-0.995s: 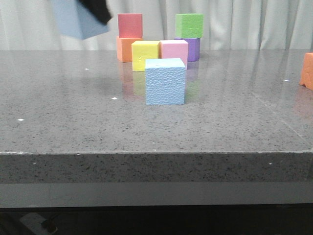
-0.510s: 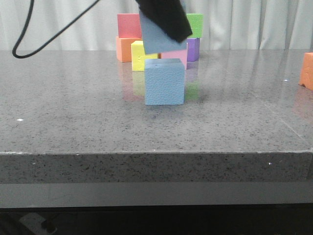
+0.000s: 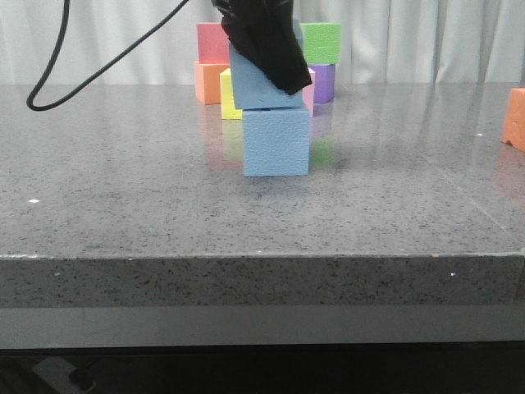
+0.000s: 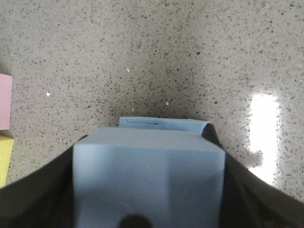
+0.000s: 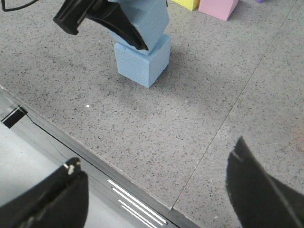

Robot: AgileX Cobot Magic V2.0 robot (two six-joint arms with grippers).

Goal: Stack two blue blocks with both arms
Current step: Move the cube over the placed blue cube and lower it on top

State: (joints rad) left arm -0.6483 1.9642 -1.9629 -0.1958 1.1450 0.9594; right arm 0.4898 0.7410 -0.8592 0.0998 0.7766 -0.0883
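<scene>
1. Front view: left gripper (image 3: 264, 41), black and claw-like, is clamped on the upper blue block (image 3: 256, 82), a pale foam cube. It sits tilted on the lower blue block (image 3: 276, 141), which has a pebbled face and stands on the grey speckled stone desk (image 3: 123, 205). Red, orange, yellow, pink, green and purple cubes sit behind.
2. Left wrist view: black fingers (image 4: 38, 190) press both flanks of the smooth upper cube; an edge of the lower one shows past it.
3. Right wrist view: right gripper (image 5: 156, 187) is spread apart, holding nothing, over the desk's near edge, well apart from the stack.
</scene>
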